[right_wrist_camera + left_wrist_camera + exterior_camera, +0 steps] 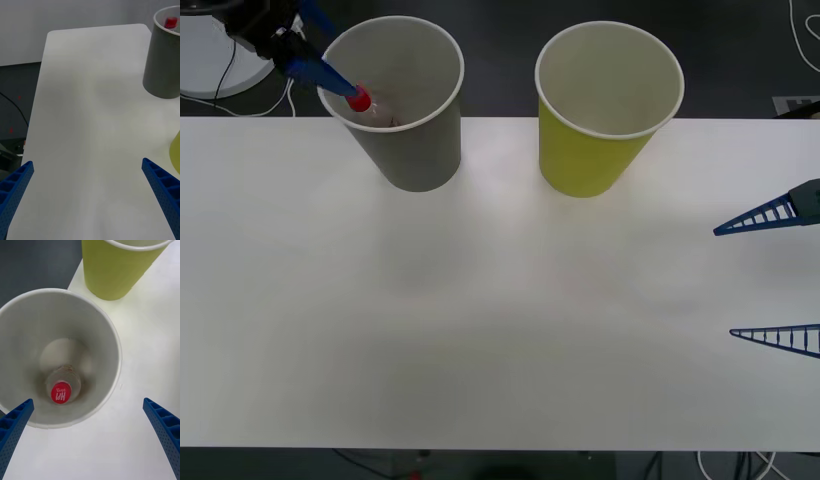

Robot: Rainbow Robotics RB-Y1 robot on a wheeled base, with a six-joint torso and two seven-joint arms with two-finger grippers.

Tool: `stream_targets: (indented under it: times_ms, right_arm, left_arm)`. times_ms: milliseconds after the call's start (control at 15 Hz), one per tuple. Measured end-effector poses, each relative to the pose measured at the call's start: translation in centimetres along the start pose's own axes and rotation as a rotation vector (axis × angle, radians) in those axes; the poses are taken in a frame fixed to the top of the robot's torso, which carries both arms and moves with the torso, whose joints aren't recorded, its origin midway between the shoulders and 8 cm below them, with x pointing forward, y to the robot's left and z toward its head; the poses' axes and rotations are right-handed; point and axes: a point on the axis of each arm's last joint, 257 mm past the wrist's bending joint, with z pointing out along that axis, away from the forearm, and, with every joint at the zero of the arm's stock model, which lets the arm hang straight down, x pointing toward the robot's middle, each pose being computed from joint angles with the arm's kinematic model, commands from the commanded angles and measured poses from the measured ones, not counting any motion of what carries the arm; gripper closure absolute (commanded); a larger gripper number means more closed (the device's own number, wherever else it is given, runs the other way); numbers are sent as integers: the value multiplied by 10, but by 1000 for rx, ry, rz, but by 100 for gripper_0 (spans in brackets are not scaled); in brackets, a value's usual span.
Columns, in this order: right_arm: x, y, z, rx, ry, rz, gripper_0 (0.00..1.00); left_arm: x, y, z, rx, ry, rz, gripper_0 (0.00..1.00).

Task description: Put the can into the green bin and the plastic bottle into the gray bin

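Observation:
The gray bin (402, 100) stands at the table's back left, and the green bin (605, 105) stands to its right. Inside the gray bin the plastic bottle (62, 388) stands upright, red cap (60, 392) up; the cap also shows at the bin's rim (359, 99). My left gripper (338, 68) hovers open over the gray bin's left rim, its fingers apart from the bottle and holding nothing (87, 402). My right gripper (725, 282) is open and empty high over the table's right side. The can is out of view.
The white table (500, 320) stretches bare in front of both bins. In the right wrist view the gray bin (163, 63) and a sliver of the green bin (176, 150) lie far beyond my right gripper (87, 162). Dark floor and cables lie behind the table.

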Motion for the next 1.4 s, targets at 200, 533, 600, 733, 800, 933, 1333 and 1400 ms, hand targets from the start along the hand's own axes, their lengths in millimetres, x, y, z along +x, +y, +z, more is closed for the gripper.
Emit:
stream_targets:
  times_ms: [200,533,600,733,800,933,1333,1400]
  right_arm:
    - [0,0,0,0,0,0,0]
    - [0,0,0,0,0,0,0]
    - [0,0,0,0,0,0,0]
    - [0,0,0,0,0,0,0]
    - [0,0,0,0,0,0,0]
    - [0,0,0,0,0,0,0]
    - [0,0,0,0,0,0,0]
    - [0,0,0,0,0,0,0]
  left_arm:
    - [19,-13,-2,42,-50,0,0]
    - [37,-38,-1,102,-130,15,0]
    - [39,-43,-1,107,-146,16,0]
    - [45,-54,-1,120,-198,6,0]
    - [47,-60,0,126,-219,5,0]
    - [53,-74,3,117,-263,10,0]
    - [87,-113,5,126,-352,89,0]
    - [93,-119,5,131,-370,98,0]
